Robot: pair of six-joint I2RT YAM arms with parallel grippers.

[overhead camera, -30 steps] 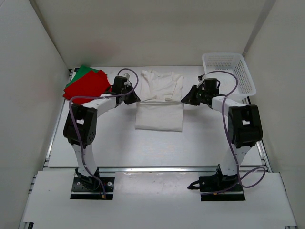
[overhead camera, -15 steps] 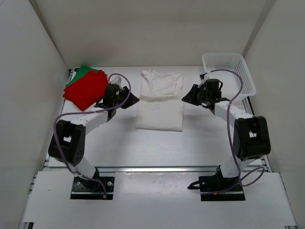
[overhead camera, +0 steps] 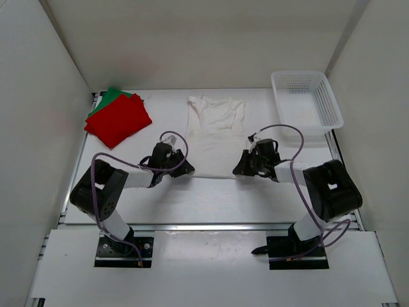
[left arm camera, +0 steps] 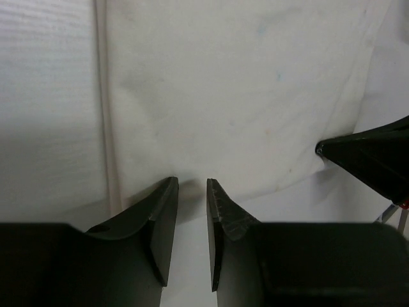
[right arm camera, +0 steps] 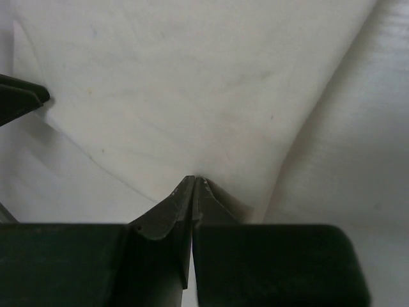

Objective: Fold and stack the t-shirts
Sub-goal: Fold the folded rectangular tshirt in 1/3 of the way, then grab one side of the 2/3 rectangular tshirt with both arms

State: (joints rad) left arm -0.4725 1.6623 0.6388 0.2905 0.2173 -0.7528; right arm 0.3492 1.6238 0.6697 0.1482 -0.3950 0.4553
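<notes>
At the counter's (overhead camera: 211,199) middle lies the white shirt (overhead camera: 216,137), spread flat. The left gripper (left arm camera: 192,182) stands apart at its near left corner, and the right gripper (right arm camera: 193,179) is closed at its near right corner.

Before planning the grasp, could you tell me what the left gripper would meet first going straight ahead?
Most likely the white t-shirt, whose near hem lies just beyond the left gripper.

- white t-shirt (overhead camera: 216,137): plain, laid out flat, near hem running from the left gripper (overhead camera: 185,171) to the right gripper (overhead camera: 238,171), which pinches its corner
- red t-shirt (overhead camera: 118,119): folded, sitting on the folded green t-shirt (overhead camera: 112,96), well off beyond the left gripper
</notes>
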